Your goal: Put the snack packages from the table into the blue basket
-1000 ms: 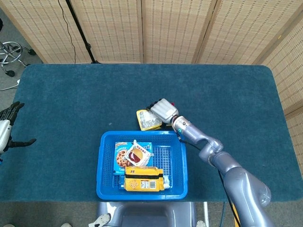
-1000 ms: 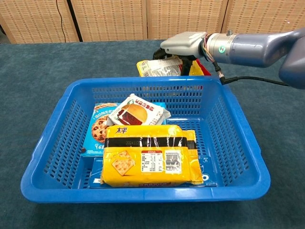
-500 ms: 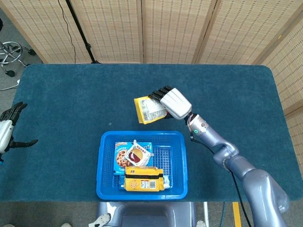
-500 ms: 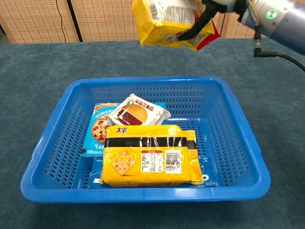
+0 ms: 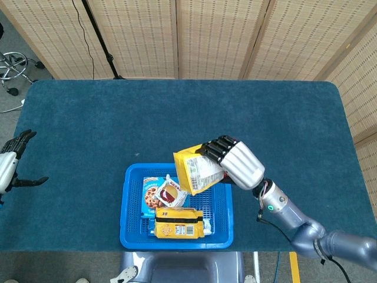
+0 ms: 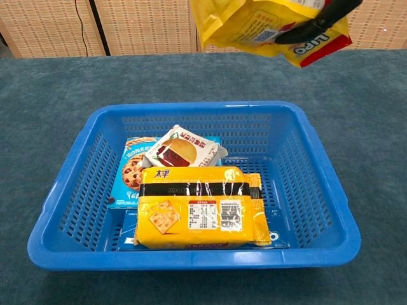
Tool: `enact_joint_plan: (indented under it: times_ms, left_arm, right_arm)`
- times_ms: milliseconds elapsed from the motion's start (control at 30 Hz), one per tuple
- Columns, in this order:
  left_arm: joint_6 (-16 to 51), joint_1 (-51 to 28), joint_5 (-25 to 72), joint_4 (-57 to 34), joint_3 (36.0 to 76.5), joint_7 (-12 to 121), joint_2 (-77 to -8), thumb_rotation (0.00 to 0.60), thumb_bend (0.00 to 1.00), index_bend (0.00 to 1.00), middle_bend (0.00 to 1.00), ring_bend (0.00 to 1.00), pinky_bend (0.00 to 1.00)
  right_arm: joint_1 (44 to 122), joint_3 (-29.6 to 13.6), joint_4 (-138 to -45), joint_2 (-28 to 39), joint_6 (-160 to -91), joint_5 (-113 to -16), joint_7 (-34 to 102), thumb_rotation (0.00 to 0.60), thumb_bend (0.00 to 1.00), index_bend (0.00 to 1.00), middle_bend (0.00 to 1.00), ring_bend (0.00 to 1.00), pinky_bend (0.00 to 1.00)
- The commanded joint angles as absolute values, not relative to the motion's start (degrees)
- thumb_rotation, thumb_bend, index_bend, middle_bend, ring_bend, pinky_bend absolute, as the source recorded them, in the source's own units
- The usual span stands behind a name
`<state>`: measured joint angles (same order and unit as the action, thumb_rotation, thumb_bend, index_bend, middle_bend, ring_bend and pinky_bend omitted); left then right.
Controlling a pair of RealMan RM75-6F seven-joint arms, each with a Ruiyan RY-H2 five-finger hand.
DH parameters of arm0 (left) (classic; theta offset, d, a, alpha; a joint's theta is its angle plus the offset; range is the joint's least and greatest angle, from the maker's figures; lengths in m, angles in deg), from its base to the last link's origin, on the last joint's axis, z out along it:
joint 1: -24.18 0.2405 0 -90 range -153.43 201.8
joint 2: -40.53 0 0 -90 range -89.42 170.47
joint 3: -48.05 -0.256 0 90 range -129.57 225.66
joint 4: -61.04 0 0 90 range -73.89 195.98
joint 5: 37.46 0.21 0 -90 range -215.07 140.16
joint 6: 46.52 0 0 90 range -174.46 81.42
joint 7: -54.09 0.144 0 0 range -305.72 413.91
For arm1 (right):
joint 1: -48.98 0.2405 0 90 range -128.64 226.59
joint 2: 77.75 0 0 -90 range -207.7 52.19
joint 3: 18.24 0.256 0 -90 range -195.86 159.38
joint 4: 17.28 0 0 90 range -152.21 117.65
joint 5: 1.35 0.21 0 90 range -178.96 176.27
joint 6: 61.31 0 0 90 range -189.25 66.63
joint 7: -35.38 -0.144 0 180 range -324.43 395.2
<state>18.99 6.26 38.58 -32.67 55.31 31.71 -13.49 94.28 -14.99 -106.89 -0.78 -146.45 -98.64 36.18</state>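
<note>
My right hand [image 5: 235,164] holds a yellow snack bag [image 5: 197,171] in the air over the right half of the blue basket [image 5: 132,219]. In the chest view the yellow snack bag [image 6: 254,22] hangs at the top edge above the blue basket [image 6: 318,184], with a dark finger [image 6: 318,22] across it. Inside the basket lie a yellow cracker pack [image 6: 200,216], a small burger-print pack [image 6: 183,149] and a blue cookie box [image 6: 130,171]. My left hand [image 5: 10,162] hangs with its fingers spread at the far left, holding nothing.
The basket stands near the front edge of the dark teal table [image 5: 88,118]. Folding screens [image 5: 212,35] stand behind the table. A stool base [image 5: 15,65] and a light stand's pole [image 5: 97,35] are at the back left.
My right hand has lifted the yellow bag higher and carried it toward me, from behind the basket to above its right half. The left hand has barely moved.
</note>
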Motion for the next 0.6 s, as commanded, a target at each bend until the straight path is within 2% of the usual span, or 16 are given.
enact_joint_plan:
  times_ms: [33,100,267,333,367,433,467,500,533,600]
  left_arm:
    - [18.88,6.36,39.12,-32.68,55.06,31.10,-13.29,0.600,0.00,0.00,0.00,0.00,0.00]
    - [18.64,6.52,39.76,-32.85,54.68,30.22,-12.78,0.600,0.00,0.00,0.00,0.00,0.00]
    - [18.69,6.69,40.17,-32.86,54.49,29.64,-12.44,0.600,0.00,0.00,0.00,0.00,0.00]
    - [18.64,6.72,40.44,-32.92,54.34,29.49,-12.40,0.600,0.00,0.00,0.00,0.00,0.00]
    - [18.66,6.74,40.63,-32.93,54.26,29.40,-12.38,0.600,0.00,0.00,0.00,0.00,0.00]
    - [18.68,6.76,40.83,-32.86,54.16,29.30,-12.40,0.600,0.00,0.00,0.00,0.00,0.00]
    - [18.65,6.76,40.86,-32.76,54.09,29.48,-12.49,0.600,0.00,0.00,0.00,0.00,0.00]
    - [18.62,6.72,40.81,-32.61,54.00,30.18,-12.70,0.600,0.00,0.00,0.00,0.00,0.00]
    - [18.60,6.69,40.81,-32.55,53.93,30.71,-12.83,0.600,0.00,0.00,0.00,0.00,0.00]
    - [18.68,6.64,40.41,-32.46,53.79,33.02,-13.38,0.600,0.00,0.00,0.00,0.00,0.00]
  right_arm:
    - [91.05,-17.39,-115.68,-3.93,-144.99,-101.43,44.94,0.600,0.26,0.63,0.61,0.51,0.46]
    - [91.36,-18.99,-117.46,-1.78,-140.52,-102.85,52.52,0.600,0.26,0.62,0.61,0.51,0.46]
    - [91.69,-17.81,-119.27,3.18,-135.31,-100.63,59.81,0.600,0.26,0.61,0.61,0.51,0.46]
    - [92.15,-17.03,-118.91,4.99,-132.85,-98.78,61.46,0.600,0.26,0.54,0.55,0.47,0.46]
    - [92.48,-16.53,-118.61,5.81,-131.12,-97.33,62.53,0.600,0.26,0.47,0.49,0.43,0.45]
    - [92.74,-15.93,-118.95,6.43,-128.50,-94.44,63.90,0.600,0.22,0.25,0.31,0.30,0.40]
    - [92.61,-15.42,-119.83,6.47,-127.29,-92.17,65.20,0.600,0.16,0.13,0.18,0.20,0.34]
    - [92.36,-14.82,-120.85,6.48,-127.06,-90.77,66.68,0.600,0.10,0.05,0.09,0.12,0.29]
    - [92.20,-14.57,-121.28,6.47,-127.18,-90.39,67.25,0.600,0.05,0.01,0.03,0.06,0.24]
    - [91.48,-14.06,-122.65,6.23,-127.76,-89.36,68.31,0.600,0.00,0.00,0.00,0.00,0.13]
